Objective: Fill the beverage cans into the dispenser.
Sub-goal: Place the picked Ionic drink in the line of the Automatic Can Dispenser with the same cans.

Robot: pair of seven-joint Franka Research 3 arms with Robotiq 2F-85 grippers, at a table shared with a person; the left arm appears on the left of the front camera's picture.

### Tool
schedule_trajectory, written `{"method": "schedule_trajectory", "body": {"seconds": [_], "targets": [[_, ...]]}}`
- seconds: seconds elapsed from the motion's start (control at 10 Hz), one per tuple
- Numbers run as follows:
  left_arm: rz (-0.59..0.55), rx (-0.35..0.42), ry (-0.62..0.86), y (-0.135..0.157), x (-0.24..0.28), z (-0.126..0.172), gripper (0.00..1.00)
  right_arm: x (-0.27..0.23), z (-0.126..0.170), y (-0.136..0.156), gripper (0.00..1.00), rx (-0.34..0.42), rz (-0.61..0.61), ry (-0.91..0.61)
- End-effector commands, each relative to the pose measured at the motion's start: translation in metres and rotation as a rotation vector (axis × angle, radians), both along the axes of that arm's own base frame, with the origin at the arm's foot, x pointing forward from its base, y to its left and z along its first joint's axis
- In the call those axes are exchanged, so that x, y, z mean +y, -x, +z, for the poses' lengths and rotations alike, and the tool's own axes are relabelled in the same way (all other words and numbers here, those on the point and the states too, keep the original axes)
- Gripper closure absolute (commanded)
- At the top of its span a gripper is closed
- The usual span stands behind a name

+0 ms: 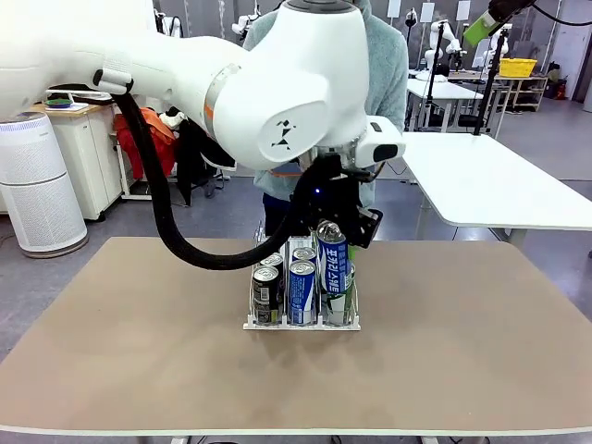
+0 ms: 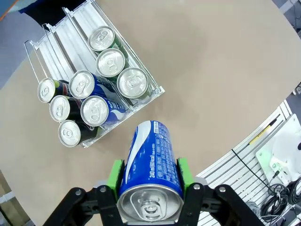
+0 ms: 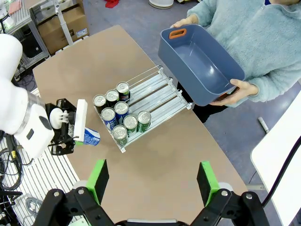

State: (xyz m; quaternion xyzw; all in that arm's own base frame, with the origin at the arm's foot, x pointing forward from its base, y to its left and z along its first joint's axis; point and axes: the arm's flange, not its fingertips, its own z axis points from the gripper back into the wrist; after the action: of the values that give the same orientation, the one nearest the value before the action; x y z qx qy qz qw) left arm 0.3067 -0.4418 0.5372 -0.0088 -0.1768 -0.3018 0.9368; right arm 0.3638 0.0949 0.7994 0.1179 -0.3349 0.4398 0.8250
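My left gripper (image 1: 331, 242) is shut on a blue beverage can (image 1: 332, 262), held off the table just on my side of the dispenser (image 1: 302, 326). In the left wrist view the green pads (image 2: 114, 175) clamp this can (image 2: 151, 165), its silver top facing the camera. The clear three-lane dispenser (image 2: 77, 26) holds several cans (image 2: 111, 61) bunched at its near end, black, blue and green by lane; its far half is bare. From above, the right wrist view shows the dispenser (image 3: 162, 94), the left gripper (image 3: 75, 129) and its can (image 3: 90, 136). My right gripper (image 3: 153, 181) hangs open high above the table.
A person at the far side holds a dark blue bin (image 3: 202, 63) in both hands just beyond the dispenser's far end. The tan table (image 1: 462, 342) has free room left and right of the dispenser. A white table (image 1: 490, 176) stands behind on the right.
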Motion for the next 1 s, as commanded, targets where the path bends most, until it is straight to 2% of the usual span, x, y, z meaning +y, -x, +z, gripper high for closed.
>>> {"method": "schedule_trajectory", "body": {"seconds": [0.0, 0.3, 0.5, 0.6, 0.9], "targets": [[0.023, -0.054, -0.081, 0.008, -0.001, -0.015, 0.43, 0.003, -0.001, 0.001, 0.00, 0.003, -0.010, -0.012], [0.043, -0.033, -0.122, 0.010, 0.011, -0.044, 0.43, 0.003, -0.001, 0.001, 0.00, 0.003, -0.010, -0.012], [0.043, -0.042, -0.095, 0.004, 0.020, -0.057, 0.43, 0.003, -0.001, 0.001, 0.00, 0.003, -0.010, -0.012], [0.012, -0.009, -0.127, 0.008, 0.012, -0.050, 0.43, 0.003, -0.001, 0.001, 0.00, 0.003, -0.010, -0.012], [0.012, -0.009, -0.127, 0.008, 0.012, -0.050, 0.43, 0.003, -0.001, 0.001, 0.00, 0.003, -0.010, -0.012]]}}
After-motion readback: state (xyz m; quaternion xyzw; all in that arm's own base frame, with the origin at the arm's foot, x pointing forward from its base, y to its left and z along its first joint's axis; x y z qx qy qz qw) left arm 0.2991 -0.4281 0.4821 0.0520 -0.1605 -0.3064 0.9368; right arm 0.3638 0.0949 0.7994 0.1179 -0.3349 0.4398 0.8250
